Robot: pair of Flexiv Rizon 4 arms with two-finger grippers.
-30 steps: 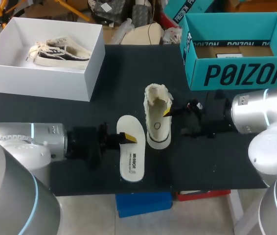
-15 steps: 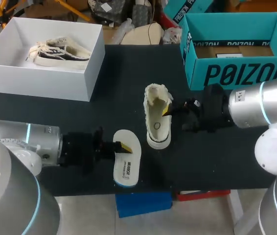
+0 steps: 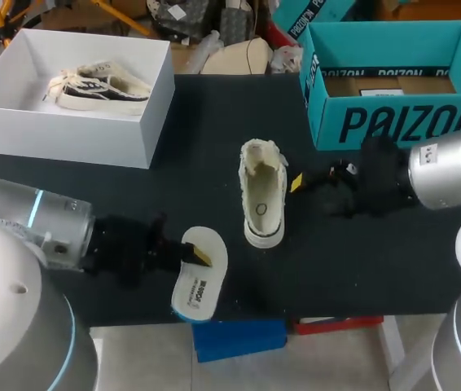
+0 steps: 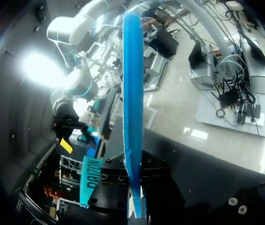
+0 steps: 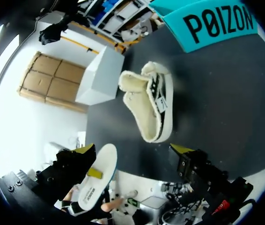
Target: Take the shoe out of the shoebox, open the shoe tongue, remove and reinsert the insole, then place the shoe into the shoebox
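Sitting in the white shoebox (image 3: 145, 122) is a sneaker (image 3: 100, 88); the teal box (image 3: 410, 122) holds cardboard (image 3: 389, 84). The shoe (image 3: 263, 195) lies mid-table. The left gripper (image 3: 198, 254), clamped on the insole (image 3: 199, 281), has pulled it toward the robot; the right gripper (image 5: 132, 150), fingers apart, has backed off.

The head camera looks down on the whole bench (image 3: 214, 130). The right wrist camera, low, shares the shoe (image 3: 261, 195) and insole (image 3: 200, 275); the left one sits close against the insole.

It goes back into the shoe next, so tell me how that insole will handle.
Likely light and thin: the left wrist view shows the insole edge-on as a slim strip. Probably bendy, yet stiff enough to look straight while the left pincer holds one side.
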